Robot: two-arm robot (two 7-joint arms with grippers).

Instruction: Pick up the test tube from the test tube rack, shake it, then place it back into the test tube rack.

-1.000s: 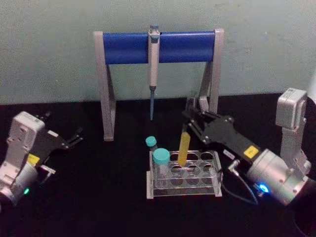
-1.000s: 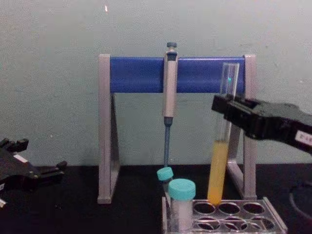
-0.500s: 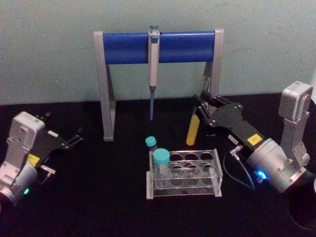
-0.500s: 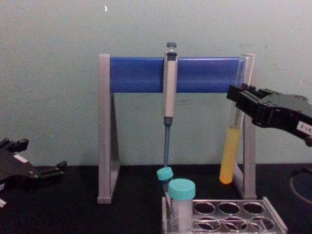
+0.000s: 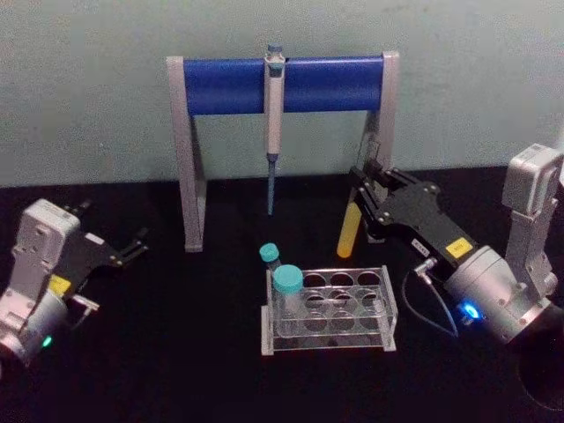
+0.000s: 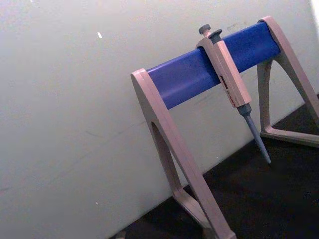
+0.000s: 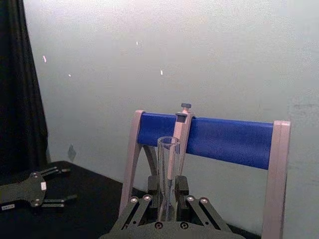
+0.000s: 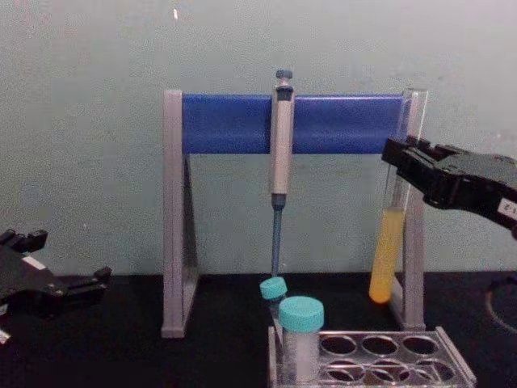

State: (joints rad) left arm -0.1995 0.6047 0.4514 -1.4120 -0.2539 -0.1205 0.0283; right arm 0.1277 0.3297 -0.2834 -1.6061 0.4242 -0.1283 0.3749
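The test tube (image 5: 349, 231), clear glass with yellow liquid in its lower part, hangs in the air behind the test tube rack (image 5: 385, 291), slightly tilted. My right gripper (image 5: 365, 196) is shut on its upper glass part. From the chest the test tube (image 8: 386, 259) hangs in front of the stand's right leg, above the table and beyond the rack (image 8: 380, 358), held by the right gripper (image 8: 401, 158). The right wrist view shows the tube's open top (image 7: 168, 164) between the fingers. My left gripper (image 5: 137, 245) rests open at the far left.
Two teal-capped tubes, a large one (image 5: 287, 291) and a small one (image 5: 270, 256), stand at the rack's left end. Behind the rack is a grey-and-blue pipette stand (image 5: 229, 84) with a pipette (image 5: 274, 115) hanging from its bar. The table is black.
The right gripper lifted the test tube out of the rack, then carried it right and back toward the stand's right leg. The left arm stayed still.
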